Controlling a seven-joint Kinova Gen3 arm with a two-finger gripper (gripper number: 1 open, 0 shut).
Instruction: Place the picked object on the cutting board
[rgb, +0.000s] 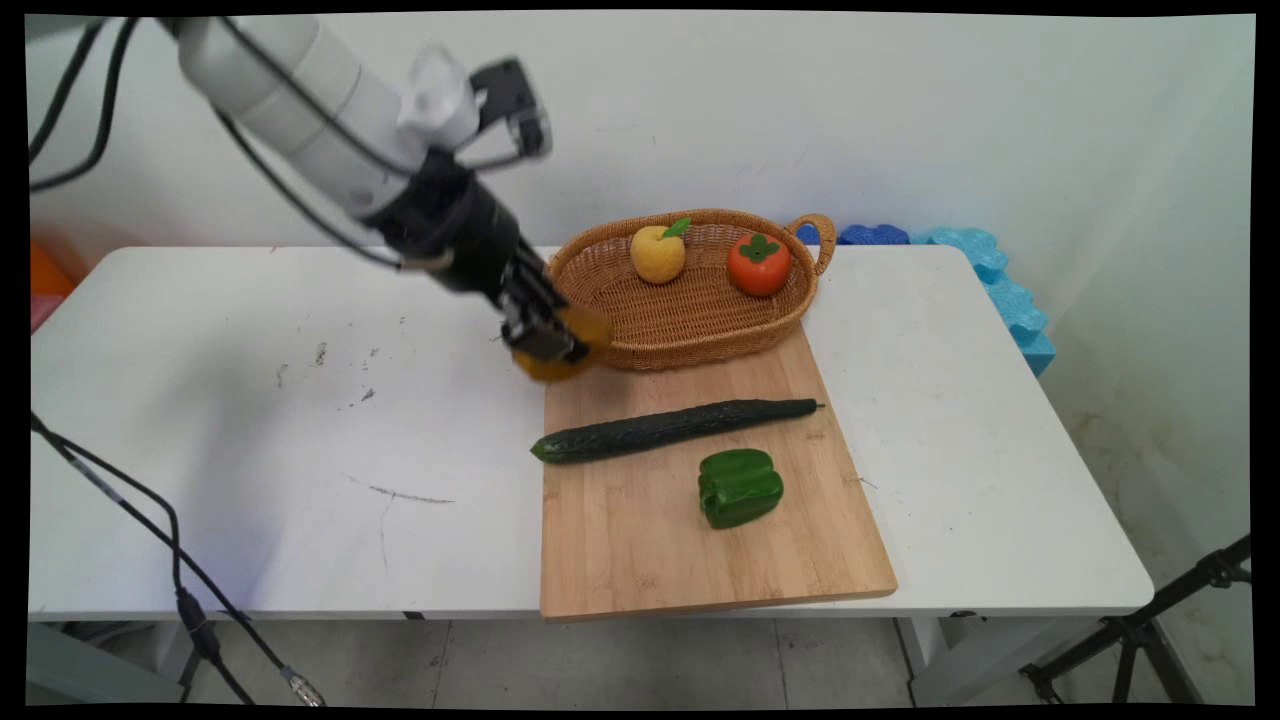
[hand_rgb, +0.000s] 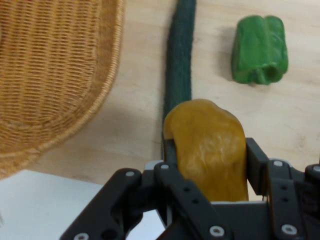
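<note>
My gripper (rgb: 550, 345) is shut on a yellow-orange fruit (hand_rgb: 210, 150), held high above the left edge of the wooden cutting board (rgb: 640, 540), beside the wicker basket's (rgb: 690, 325) near left rim. In the hand view the fruit (rgb: 565, 345) sits between both fingers (hand_rgb: 255, 160). The basket (hand_rgb: 55, 70) holds a yellow pear-like fruit (rgb: 657, 253) and a red persimmon (rgb: 759, 264). A long dark cucumber (rgb: 675, 429) lies across the board, with a green bell pepper (rgb: 740, 487) nearer the front. The cucumber (hand_rgb: 179, 55) and pepper (hand_rgb: 260, 50) show ahead of the hand.
The board lies on the white table (rgb: 250, 450), its front edge reaching the table's near edge. Blue foam pieces (rgb: 1000, 290) sit behind the table's far right corner. Black cables (rgb: 170, 560) hang at the left front. A tripod leg (rgb: 1150, 620) stands on the floor at lower right.
</note>
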